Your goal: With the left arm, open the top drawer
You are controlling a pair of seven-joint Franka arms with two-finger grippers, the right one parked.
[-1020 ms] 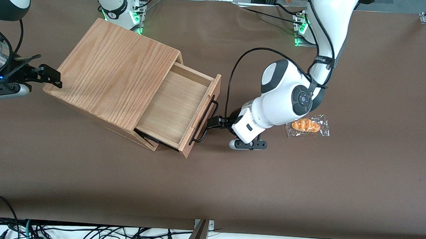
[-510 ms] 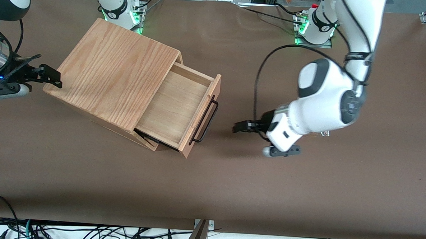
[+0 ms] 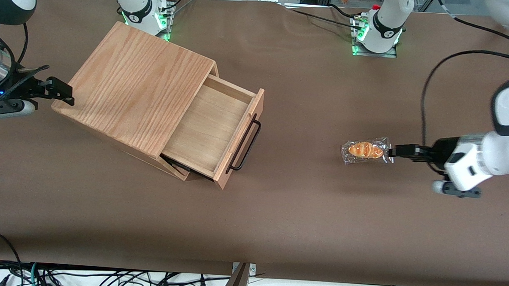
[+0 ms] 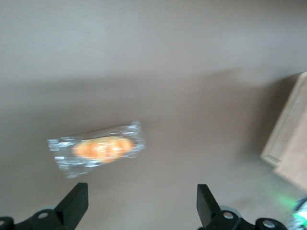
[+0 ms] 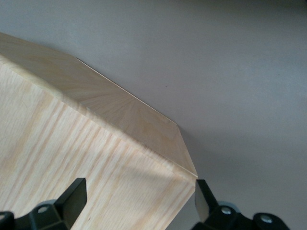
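Observation:
The top drawer (image 3: 210,130) stands pulled out of the oak box (image 3: 136,88), its light-wood inside bare, its black bar handle (image 3: 245,143) free. The white left arm (image 3: 492,155) is at the working arm's end of the table, far from the drawer. Its gripper (image 3: 395,151) is open and empty, just beside a wrapped bread roll (image 3: 366,150). In the left wrist view the two black fingers (image 4: 74,203) stand wide apart over bare table, with the roll (image 4: 98,148) just ahead of them and a corner of the box (image 4: 290,143) farther off.
The wrapped bread roll lies on the brown table (image 3: 303,214) between the drawer and the gripper. The arm bases (image 3: 377,30) stand at the table's edge farthest from the front camera. Cables hang at the edge nearest it.
The gripper let go of the handle and drew away from the drawer toward the working arm's end, passing over the bread roll. The drawer stays open.

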